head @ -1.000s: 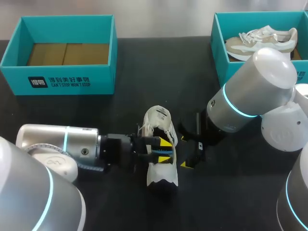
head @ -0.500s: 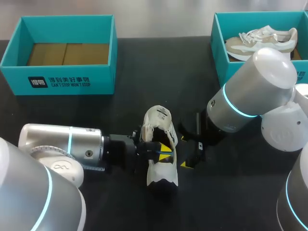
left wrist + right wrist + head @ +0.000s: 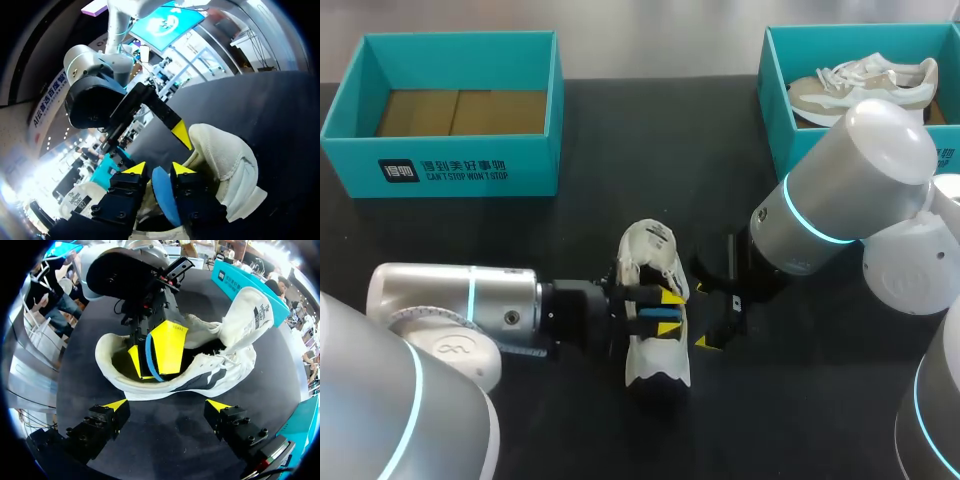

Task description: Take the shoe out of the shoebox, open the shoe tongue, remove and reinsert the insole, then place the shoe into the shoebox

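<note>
Plainly two shoeboxes (image 3: 460, 165) (image 3: 775, 110), two shoes (image 3: 655, 300) (image 3: 865, 85) (one boxed); left gripper (image 3: 159, 169) pinches one blue insole (image 3: 164, 197), right gripper (image 3: 167, 405) spread.

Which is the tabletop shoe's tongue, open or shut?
Open: the tongue stands lifted clear of the shoe's opening, where the left tool grips the insole.

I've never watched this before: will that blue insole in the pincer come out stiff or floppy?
Probably floppy: the blue insole looks thin and curves between the tips of the left pincer. Likely light too; the white shoe might shift with it.
</note>
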Controlling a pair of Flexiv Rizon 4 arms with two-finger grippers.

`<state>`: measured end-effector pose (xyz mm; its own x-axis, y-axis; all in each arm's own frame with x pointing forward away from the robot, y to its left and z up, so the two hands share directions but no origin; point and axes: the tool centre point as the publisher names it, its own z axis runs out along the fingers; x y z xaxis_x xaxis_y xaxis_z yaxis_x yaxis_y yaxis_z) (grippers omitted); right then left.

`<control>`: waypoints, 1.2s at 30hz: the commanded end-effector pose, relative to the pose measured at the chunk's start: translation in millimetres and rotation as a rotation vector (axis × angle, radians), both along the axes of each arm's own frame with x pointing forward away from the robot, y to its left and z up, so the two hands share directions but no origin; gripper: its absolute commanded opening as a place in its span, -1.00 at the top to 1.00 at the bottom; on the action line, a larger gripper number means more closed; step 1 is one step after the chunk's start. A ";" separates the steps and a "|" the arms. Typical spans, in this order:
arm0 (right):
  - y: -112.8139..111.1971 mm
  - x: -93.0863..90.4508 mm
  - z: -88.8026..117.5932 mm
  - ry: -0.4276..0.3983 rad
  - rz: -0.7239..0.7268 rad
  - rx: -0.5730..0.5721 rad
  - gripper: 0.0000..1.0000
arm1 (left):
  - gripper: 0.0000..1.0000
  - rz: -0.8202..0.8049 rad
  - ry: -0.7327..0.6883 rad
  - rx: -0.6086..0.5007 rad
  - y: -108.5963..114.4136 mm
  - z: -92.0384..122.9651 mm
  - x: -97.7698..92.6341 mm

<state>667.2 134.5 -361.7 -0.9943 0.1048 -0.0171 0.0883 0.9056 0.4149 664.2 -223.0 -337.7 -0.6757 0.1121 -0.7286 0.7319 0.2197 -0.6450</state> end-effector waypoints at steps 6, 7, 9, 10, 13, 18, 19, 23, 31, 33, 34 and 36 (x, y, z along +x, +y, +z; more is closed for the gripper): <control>0.0 -1.1 -1.1 -0.002 -0.001 0.001 -1.00 | -0.45 0.027 0.047 -0.013 5.0 21.9 -7.0; 0.0 -1.1 -1.1 -0.002 -0.001 0.001 -1.00 | -0.49 0.032 0.058 -0.018 5.5 23.6 -6.6; 0.0 -1.1 -1.1 -0.002 -0.001 0.001 -1.00 | -0.68 0.039 0.072 -0.026 6.7 27.5 -6.0; 0.0 -1.1 -1.1 -0.002 -0.001 0.001 -1.00 | -0.80 0.047 0.082 -0.032 7.4 30.0 -5.8; 0.0 -1.1 -1.1 -0.002 -0.001 0.001 -1.00 | -0.73 0.053 0.097 -0.043 8.0 38.7 -6.1; 0.0 -1.1 -1.1 -0.002 -0.001 0.001 -1.00 | -0.34 0.046 0.129 -0.054 4.9 46.4 -4.1; 0.0 -1.1 -1.1 -0.002 -0.001 0.001 -1.00 | -0.26 0.039 0.128 -0.044 4.5 47.3 -3.9; 0.0 -1.1 -1.1 -0.002 -0.001 0.001 -1.00 | -0.28 0.007 0.134 -0.010 4.3 50.1 -5.3; 0.0 -1.1 -1.1 -0.002 -0.001 0.001 -1.00 | -0.35 -0.044 0.145 0.034 16.6 54.0 -10.4; 0.0 -1.1 -1.1 -0.002 -0.001 0.001 -1.00 | -0.36 -0.061 0.149 0.051 21.8 55.4 -10.4; 0.0 -1.1 -1.1 -0.002 -0.001 0.001 -1.00 | -0.40 -0.071 0.147 0.062 24.4 56.4 -10.4; -11.5 0.2 0.5 0.002 -0.002 -0.004 -1.00 | -0.40 -0.099 0.145 0.084 30.6 58.7 -11.4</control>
<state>667.4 132.3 -363.2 -0.9943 0.1059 -0.0156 0.0903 0.9080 0.4092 652.2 -207.2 -287.4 -0.7561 0.1701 -0.6320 0.6543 0.2125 -0.7257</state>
